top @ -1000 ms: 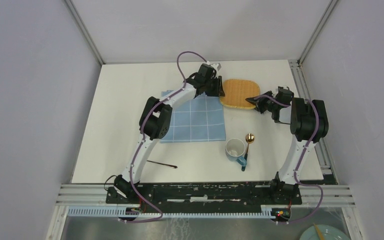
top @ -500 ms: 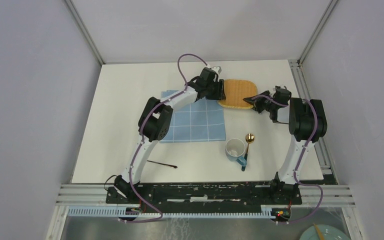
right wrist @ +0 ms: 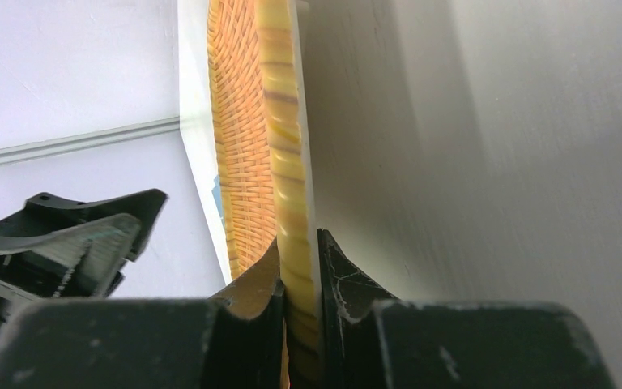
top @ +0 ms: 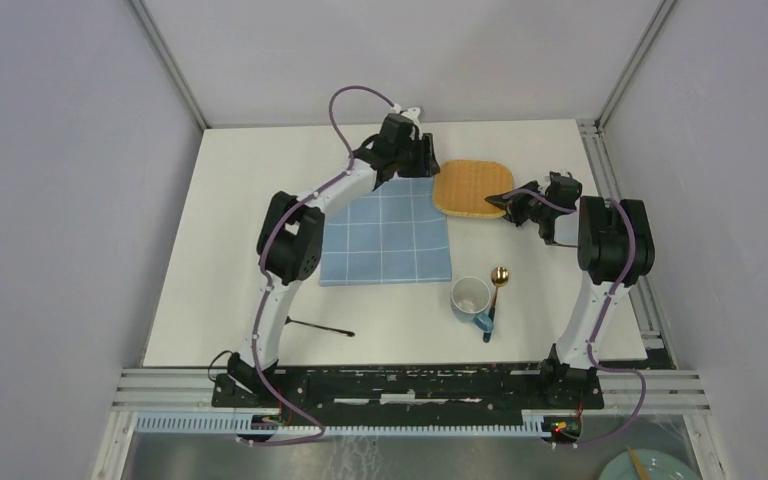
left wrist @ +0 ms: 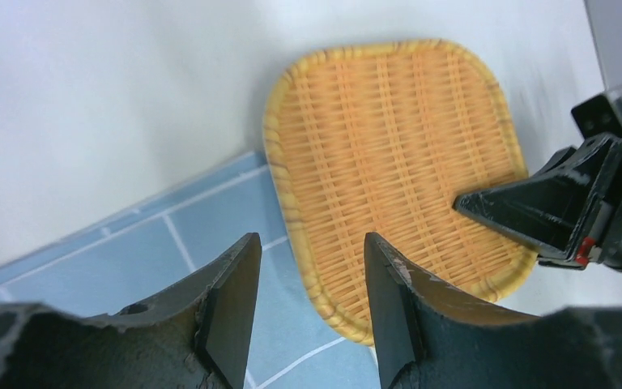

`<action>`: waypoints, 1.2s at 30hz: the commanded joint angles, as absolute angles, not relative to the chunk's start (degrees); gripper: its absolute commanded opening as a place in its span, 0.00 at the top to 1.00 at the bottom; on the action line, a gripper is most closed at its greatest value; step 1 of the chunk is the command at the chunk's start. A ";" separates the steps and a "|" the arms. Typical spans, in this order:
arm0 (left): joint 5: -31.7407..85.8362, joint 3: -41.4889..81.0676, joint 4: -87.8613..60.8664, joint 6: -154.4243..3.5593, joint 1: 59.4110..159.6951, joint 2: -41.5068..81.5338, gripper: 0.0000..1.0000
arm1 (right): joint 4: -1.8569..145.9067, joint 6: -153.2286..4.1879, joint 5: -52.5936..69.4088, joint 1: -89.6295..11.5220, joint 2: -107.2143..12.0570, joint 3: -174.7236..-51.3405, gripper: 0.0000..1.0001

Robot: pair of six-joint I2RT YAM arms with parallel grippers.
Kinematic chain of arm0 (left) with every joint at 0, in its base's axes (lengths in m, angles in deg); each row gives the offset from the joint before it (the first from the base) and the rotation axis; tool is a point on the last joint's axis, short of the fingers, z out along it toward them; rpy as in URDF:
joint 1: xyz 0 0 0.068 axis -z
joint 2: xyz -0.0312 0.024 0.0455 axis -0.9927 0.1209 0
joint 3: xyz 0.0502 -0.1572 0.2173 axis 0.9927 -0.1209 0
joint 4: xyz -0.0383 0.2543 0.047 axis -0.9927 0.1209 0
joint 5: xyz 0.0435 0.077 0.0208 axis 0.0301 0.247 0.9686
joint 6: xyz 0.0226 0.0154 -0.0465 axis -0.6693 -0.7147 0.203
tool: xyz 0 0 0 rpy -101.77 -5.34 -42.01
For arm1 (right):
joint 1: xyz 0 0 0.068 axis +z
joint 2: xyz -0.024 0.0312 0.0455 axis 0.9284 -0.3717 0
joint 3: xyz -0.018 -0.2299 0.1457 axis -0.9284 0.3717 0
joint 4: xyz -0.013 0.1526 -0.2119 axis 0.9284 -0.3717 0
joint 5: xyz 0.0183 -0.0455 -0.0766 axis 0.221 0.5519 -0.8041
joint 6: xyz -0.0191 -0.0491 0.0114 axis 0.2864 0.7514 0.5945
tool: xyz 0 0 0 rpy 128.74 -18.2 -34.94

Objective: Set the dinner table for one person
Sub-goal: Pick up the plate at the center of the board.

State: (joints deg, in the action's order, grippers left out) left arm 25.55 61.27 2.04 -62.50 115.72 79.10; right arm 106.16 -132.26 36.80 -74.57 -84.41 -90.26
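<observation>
A woven orange mat [top: 468,187] lies at the back of the white dinner table [top: 250,200], its left rim over the edge of a blue checked cloth [top: 388,238]. My right gripper [top: 506,203] is shut on the mat's right rim [right wrist: 291,186], and its pads [right wrist: 334,279] pinch the braided edge. My left gripper [top: 423,163] hovers open just left of the mat. In the left wrist view its fingers [left wrist: 228,304] stand apart above the cloth [left wrist: 129,267] and the mat's rim [left wrist: 389,162], with nothing between them.
A white mug [top: 471,298] with a blue handle stands near the front, with a gold spoon [top: 498,279] beside it. A thin dark utensil [top: 322,328] lies front left. A teal plate [top: 650,467] sits beyond the rail at bottom right. Frame posts border the table.
My left gripper has opened wider and risen from beside the mat's left rim. The right gripper keeps its grip on the mat and has barely moved.
</observation>
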 commanded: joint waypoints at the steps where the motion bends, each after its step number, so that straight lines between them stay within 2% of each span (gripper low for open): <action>1: 31.37 62.12 1.31 -65.60 113.70 71.16 0.43 | 105.62 -131.40 38.15 -74.25 -81.67 -91.53 1.00; 15: 32.08 46.46 -3.23 -63.65 108.37 57.34 0.43 | 104.86 -132.05 40.03 -74.25 -76.21 -95.17 1.00; 36: 32.57 36.52 -7.00 -60.47 106.61 49.59 0.43 | 109.67 -136.39 46.62 -71.48 -67.26 -90.58 1.00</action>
